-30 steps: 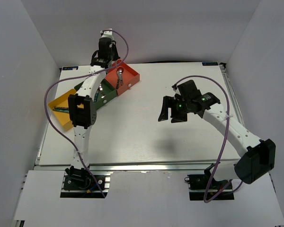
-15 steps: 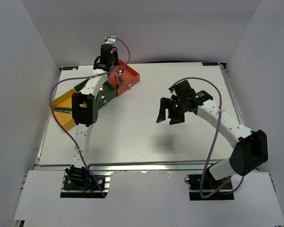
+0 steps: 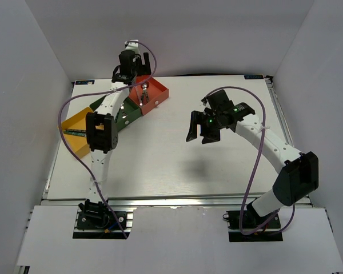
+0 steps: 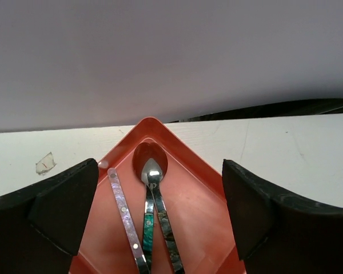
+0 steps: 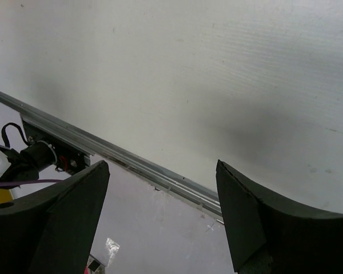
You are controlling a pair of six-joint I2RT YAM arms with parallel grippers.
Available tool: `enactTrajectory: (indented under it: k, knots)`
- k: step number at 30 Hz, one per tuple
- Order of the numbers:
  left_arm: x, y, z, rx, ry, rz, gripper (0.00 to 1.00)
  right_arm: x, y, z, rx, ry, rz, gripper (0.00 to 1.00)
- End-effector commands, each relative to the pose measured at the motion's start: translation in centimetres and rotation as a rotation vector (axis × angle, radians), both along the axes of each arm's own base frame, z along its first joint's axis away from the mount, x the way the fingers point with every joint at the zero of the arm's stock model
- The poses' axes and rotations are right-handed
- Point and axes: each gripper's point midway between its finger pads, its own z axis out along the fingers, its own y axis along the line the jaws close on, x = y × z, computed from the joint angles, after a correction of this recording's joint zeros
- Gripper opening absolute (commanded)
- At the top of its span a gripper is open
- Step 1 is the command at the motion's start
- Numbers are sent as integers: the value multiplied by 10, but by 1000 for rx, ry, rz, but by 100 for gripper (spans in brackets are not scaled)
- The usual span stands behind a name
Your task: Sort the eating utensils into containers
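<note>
White table (image 3: 177, 160) bears three joined trays (image 3: 155, 97) (yellow, green, red-orange) near its far-left corner.

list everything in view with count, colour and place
yellow tray: 1, yellow, left end of the tray row
dark green tray: 1, dark green, middle, partly hidden by the left arm
red-orange tray: 1, red-orange, right end
spoons: 2, silver with teal-green handles, in the red-orange tray
pink-handled utensil: 1, silver and pink, beside the spoons
dark-handled utensil: 1 visible, in the yellow tray
scrap: 1, pale, on the table by the red-orange tray
table: 1, white
left arm: 1, white and black, over the red-orange tray, jaws open
right arm: 1, white and black, over bare table, jaws open, empty
</note>
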Motion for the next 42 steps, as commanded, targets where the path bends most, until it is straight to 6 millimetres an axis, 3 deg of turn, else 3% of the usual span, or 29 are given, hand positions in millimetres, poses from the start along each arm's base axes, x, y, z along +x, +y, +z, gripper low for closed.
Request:
enactTrajectory:
  k: [1,2,3,4,5,6,7,8,9,10,11,13,14,15,17,18,19,20,21,22,23,25,29,33,42]
  knots:
    - [-28,9,121,-78,-146,38,98,18,-1,27,-10,-111,5,80]
    - [-43,14,149,-96,-167,52,98,22,-3,31,-23,-135,5,80]
    - [-52,20,153,-106,-151,84,98,29,-4,43,-29,-182,0,81]
    - [-65,23,133,-120,-58,111,98,36,-12,46,-70,-234,-5,83]
    - [-77,28,131,-125,-21,135,98,40,-16,56,-80,-278,-17,89]
    - [-96,39,146,-125,-13,179,98,48,-20,65,-89,-332,-37,89]
    - [-115,49,129,-131,75,238,98,57,-30,72,-132,-390,-79,89]
    - [-134,57,94,-106,176,283,98,58,-37,86,-136,-450,-96,89]
    - [-159,66,107,-104,176,311,98,61,-43,94,-145,-490,-123,89]
    - [-180,83,95,-71,221,390,98,67,-53,103,-173,-542,-172,89]
    - [-213,97,78,-48,268,444,98,67,-64,117,-183,-596,-216,89]
    - [-248,112,63,-18,307,497,98,61,-79,131,-195,-650,-254,89]
    - [-272,119,38,14,368,518,98,59,-85,134,-209,-667,-267,89]
    - [-295,126,54,-5,335,534,98,58,-95,137,-235,-684,-300,89]
    - [-322,136,57,2,326,562,98,49,-109,137,-267,-684,-335,89]
    - [-339,142,47,9,344,583,98,47,-117,136,-296,-693,-353,89]
    - [-360,151,60,6,312,607,98,41,-124,137,-305,-700,-370,89]
    - [-370,153,57,10,314,613,98,38,-130,128,-329,-689,-376,89]
    - [-387,157,34,36,366,624,98,36,-133,124,-340,-691,-381,89]
    - [-400,161,35,25,350,632,98,30,-136,125,-330,-704,-381,89]
    - [-409,163,30,23,355,639,98,28,-137,112,-341,-690,-369,89]
    - [-427,162,15,11,381,640,98,21,-136,110,-311,-683,-366,89]
    - [-444,154,25,-56,342,617,98,6,-135,96,-288,-650,-334,89]
    - [-457,166,43,-26,292,669,98,-3,-138,93,-287,-654,-304,89]
    - [-450,162,59,-48,238,657,98,-12,-146,98,-261,-691,-333,89]
